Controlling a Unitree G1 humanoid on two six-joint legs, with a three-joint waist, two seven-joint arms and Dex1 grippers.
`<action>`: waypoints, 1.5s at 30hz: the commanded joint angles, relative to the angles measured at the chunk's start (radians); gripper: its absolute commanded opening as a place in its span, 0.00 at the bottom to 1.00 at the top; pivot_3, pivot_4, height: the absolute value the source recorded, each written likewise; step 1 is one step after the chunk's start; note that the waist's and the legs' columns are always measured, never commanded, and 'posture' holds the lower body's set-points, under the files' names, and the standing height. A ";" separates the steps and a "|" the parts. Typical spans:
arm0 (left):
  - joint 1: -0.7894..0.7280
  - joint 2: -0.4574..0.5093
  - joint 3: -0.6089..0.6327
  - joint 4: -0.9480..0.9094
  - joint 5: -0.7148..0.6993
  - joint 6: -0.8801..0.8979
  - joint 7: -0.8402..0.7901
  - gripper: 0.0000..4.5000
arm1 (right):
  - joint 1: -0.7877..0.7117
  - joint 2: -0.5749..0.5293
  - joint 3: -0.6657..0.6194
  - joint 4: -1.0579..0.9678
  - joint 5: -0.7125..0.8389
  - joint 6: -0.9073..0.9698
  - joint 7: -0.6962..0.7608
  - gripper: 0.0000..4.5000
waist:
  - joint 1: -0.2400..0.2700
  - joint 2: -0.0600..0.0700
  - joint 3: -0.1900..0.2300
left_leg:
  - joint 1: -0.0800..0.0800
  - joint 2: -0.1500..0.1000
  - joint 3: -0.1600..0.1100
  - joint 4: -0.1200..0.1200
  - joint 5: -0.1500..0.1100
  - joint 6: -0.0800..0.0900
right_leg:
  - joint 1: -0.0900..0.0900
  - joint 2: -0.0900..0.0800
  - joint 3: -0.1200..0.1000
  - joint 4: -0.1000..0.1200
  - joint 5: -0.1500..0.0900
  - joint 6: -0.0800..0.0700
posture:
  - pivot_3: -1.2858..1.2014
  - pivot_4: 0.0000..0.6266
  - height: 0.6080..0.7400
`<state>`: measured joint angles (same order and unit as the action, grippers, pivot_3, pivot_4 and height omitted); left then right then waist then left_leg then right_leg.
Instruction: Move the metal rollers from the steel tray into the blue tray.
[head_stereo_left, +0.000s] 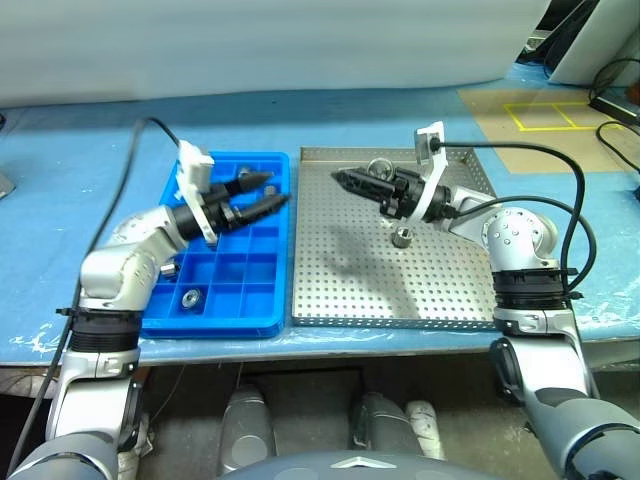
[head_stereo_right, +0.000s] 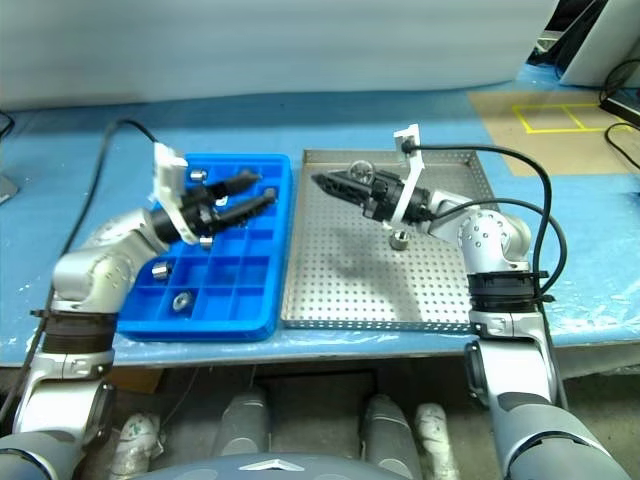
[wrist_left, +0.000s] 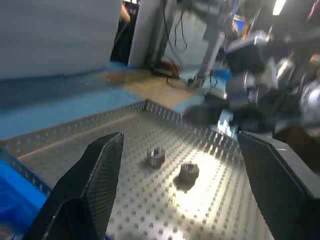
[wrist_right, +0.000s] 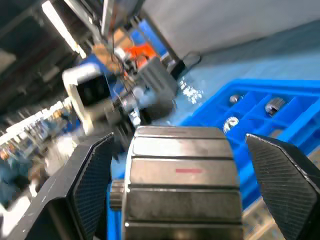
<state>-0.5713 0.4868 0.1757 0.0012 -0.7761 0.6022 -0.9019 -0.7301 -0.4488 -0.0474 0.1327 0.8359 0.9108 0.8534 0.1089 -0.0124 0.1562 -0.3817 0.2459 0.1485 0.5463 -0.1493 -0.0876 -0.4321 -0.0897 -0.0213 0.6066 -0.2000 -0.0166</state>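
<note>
Left eye view looks down on a blue counter (head_stereo_left: 60, 160) with 2 trays side by side. The steel tray (head_stereo_left: 340, 290) is the big silver one full of little holes, and everything else can be placed from it. The blue tray (head_stereo_left: 262, 308) sits right beside the steel tray, on the robot's left, and their long edges nearly touch. 2 metal rollers (head_stereo_left: 401, 238) can be seen in the steel tray: 1 stands on the holey floor near the middle, and another (head_stereo_left: 379, 168) lies close to that one. More rollers already sit in the little square boxes of the blue tray, 1 (head_stereo_left: 190, 297) near its front edge and 1 (head_stereo_left: 169, 269) a bit farther in. The left hand (head_stereo_left: 268, 190) hangs over the blue tray, with its black fingers (head_stereo_left: 252, 181) pointing toward the steel tray. Its fingers are spread wide and hold nothing. The right hand (head_stereo_left: 343, 181) hangs over the far part of the steel tray, pointing toward the blue tray. In the right wrist view its 2 fingers (wrist_right: 92, 185) stand far apart with a metal roller between them. Left wrist view shows the 2 rollers (wrist_left: 155, 157) resting on the steel tray floor, close together but not touching.
</note>
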 joint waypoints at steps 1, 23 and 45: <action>-0.061 0.005 0.117 0.017 -0.136 0.084 0.044 0.86 | 0.015 -0.045 0.062 -0.012 -0.108 -0.119 0.110 0.97 | -0.002 0.000 0.000 | 0.000 0.000 0.000 0.000 0.000 0.000 | 0.000 0.000 0.000 0.000 0.000 0.000 | 0.53 0.24 1.00; -0.013 -0.194 -0.039 -0.024 -0.244 0.407 0.185 0.86 | 0.024 -0.051 0.351 -0.005 -0.790 -1.038 0.177 0.97 | -0.015 0.000 0.000 | 0.000 -0.001 0.000 0.003 0.000 0.004 | 0.001 -0.001 0.001 0.000 0.000 0.000 | 0.52 0.24 1.00; 0.012 -0.280 -0.073 0.011 -0.221 0.466 0.192 0.86 | 0.031 -0.030 0.345 -0.024 -0.783 -1.010 0.215 0.97 | -0.017 0.000 0.000 | 0.000 -0.001 0.000 0.005 -0.002 0.009 | 0.003 -0.001 0.002 0.000 0.000 0.000 | 0.52 0.24 1.00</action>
<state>-0.5521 0.2090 0.1017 0.0292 -0.9843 1.0660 -0.7096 -0.6892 -0.4810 0.3209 0.1325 0.0379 -0.0809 1.0672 0.0921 -0.0128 0.1562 -0.3815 0.2447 0.1487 0.5514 -0.1509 -0.0783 -0.4296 -0.0905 -0.0197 0.6063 -0.2001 -0.0168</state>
